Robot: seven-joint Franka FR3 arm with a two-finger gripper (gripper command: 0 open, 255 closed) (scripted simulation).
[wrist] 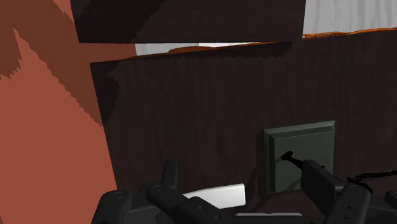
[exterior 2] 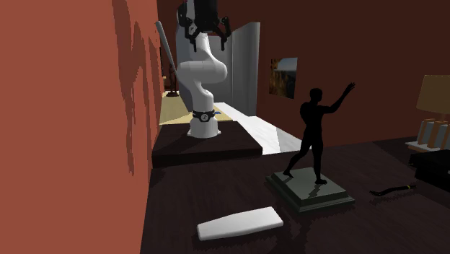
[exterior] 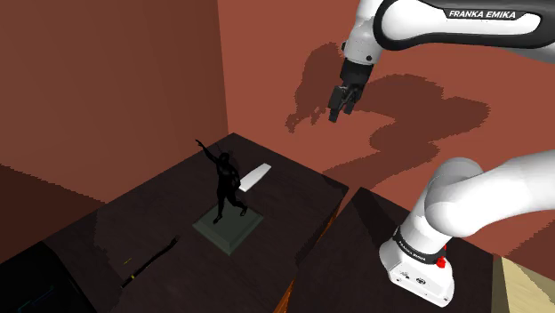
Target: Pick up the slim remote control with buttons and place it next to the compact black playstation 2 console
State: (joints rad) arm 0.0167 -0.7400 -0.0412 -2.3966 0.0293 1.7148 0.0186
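Note:
The slim remote (exterior: 256,176) is drawn as a plain white slab. It lies flat on the dark table (exterior: 293,209), near the red wall and beside the statue's base. It also shows in the second exterior view (exterior 2: 240,224) and below the hand in the wrist view (wrist: 219,194). My gripper (exterior: 338,108) hangs high above the table, well clear of the remote, with its fingers apart and nothing between them (exterior 2: 207,34) (wrist: 242,175). A dark boxy shape (exterior 2: 433,164) sits at the second exterior view's far right; I cannot tell if it is the console.
A black figure statue (exterior: 226,182) with one arm raised stands on a square grey-green base (exterior 2: 310,191) mid-table. A thin black cable-like thing (exterior: 151,262) with a yellow tip lies to the left of it (exterior 2: 393,190). The red wall (exterior: 133,80) borders the table.

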